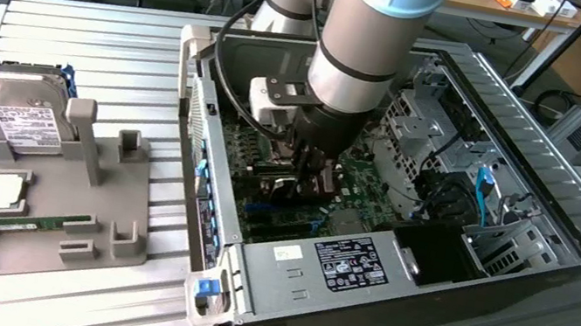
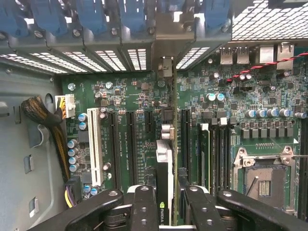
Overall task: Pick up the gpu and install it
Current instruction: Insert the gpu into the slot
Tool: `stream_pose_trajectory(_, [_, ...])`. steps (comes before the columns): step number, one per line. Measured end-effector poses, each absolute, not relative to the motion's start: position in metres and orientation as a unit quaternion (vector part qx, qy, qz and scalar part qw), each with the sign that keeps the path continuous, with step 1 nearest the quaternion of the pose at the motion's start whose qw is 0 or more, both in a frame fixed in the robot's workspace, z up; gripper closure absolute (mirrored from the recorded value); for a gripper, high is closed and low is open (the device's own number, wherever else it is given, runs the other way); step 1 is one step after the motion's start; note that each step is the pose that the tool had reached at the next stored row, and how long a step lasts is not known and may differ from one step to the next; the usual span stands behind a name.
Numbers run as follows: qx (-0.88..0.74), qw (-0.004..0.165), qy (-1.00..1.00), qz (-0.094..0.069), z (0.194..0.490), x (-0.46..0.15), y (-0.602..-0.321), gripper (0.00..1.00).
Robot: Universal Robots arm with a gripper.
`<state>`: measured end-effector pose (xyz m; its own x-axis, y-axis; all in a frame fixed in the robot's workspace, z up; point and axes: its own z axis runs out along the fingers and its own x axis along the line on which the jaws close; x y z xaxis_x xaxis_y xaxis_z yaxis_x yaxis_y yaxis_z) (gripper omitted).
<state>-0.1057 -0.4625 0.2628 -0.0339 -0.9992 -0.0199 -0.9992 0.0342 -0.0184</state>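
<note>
Black gripper [image 2: 166, 204] fingers were clamped on the gpu [image 2: 164, 163], a thin dark card held edge-on above the green motherboard [image 2: 130, 96] inside the open grey computer case [image 1: 368, 265]. Long black expansion slots [image 2: 131, 144] and a white slot [image 2: 95, 144] lay close on either side. Outside the case, a silver hard drive [image 1: 15, 113] stood upright on a grey parts stand [image 1: 44, 219].
</note>
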Motion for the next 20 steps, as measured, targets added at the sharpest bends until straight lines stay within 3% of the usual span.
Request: stream_pose_trajectory(20, [-0.694, 0.014, 0.72, 0.0, 0.2611, -0.1063, -0.4622, 0.73])
